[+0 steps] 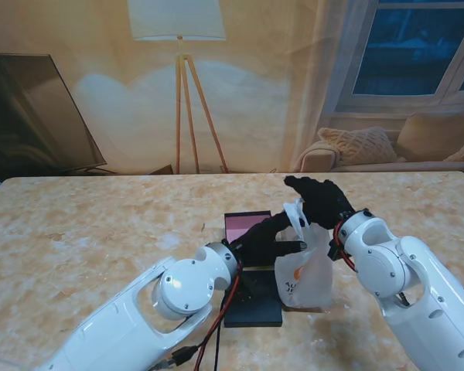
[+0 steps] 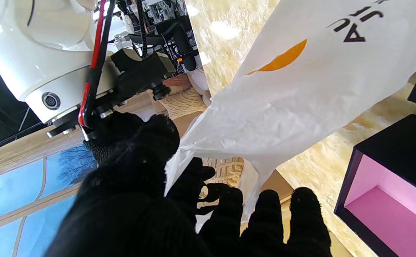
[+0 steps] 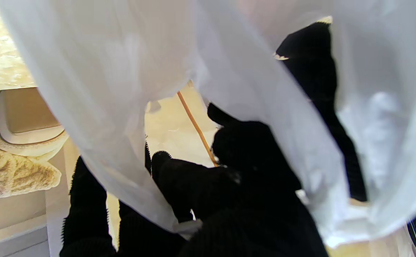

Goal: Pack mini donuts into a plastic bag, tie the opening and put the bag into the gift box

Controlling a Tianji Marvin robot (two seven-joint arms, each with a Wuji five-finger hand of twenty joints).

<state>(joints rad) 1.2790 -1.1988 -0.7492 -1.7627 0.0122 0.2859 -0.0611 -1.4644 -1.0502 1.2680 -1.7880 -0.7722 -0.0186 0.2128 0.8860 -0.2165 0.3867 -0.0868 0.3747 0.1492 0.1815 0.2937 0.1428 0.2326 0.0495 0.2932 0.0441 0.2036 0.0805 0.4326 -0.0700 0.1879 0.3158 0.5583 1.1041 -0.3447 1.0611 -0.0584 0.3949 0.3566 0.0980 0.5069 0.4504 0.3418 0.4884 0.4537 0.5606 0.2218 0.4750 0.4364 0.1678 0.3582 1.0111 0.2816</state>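
A thin white plastic bag with an orange mark and dark lettering [image 1: 304,272] stands upright on the table, its top gathered and pulled upward. Just to its left lies an open black gift box with pink lining [image 1: 246,229].

A floor lamp [image 1: 178,77] stands beyond my marble table [image 1: 77,224]. A sofa [image 1: 417,147] with a knitted cushion [image 1: 356,144] sits under the window [image 1: 417,46].

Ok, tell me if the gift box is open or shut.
Open. The gift box shows its bare pink inside in the left wrist view, with no lid over it.
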